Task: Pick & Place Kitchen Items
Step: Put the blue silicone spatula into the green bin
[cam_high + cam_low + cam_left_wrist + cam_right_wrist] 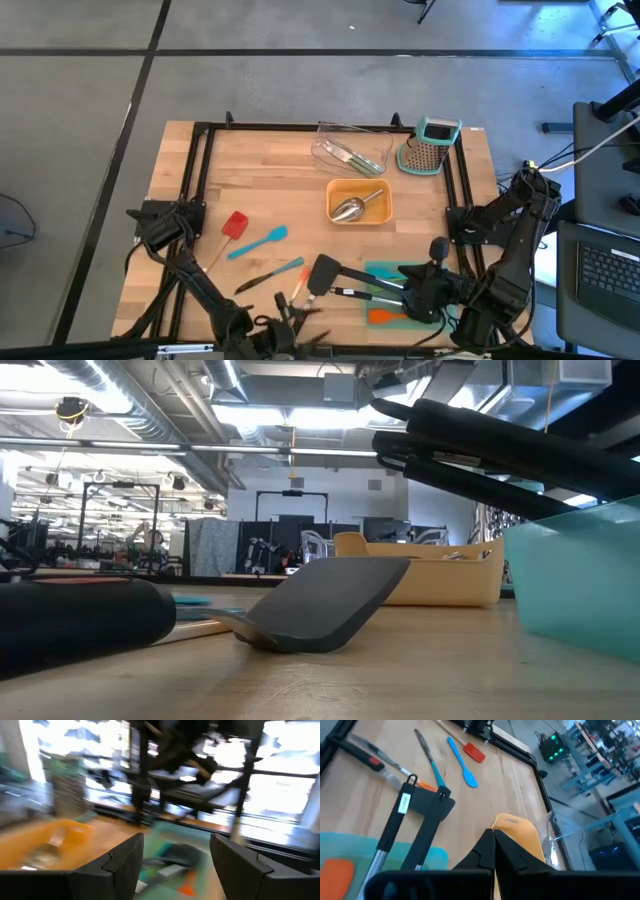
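The high view shows the work as partly done. At lower left of centre a red spatula (235,224), a blue spatula (258,242) and other kitchen items (270,275) are left loose on the table (190,200). The left gripper (290,318), at the bottom edge, is held apart and empty. At centre a steel scoop (349,208) is already placed in the orange tray (358,202). At lower right a black spatula (326,274) lies half over the teal tray (400,272), and the right gripper (437,252) is kept together above it, holding nothing.

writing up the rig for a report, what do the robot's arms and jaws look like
Both arms are dark, near black, built from slim tube links with bulkier joint housings. The left arm and right arm each carry black cables along their links. The left gripper ends in two flat, matte black angular fingers with stepped edges. The right gripper has matching black fingers tapering to a wedge. No markings are readable.
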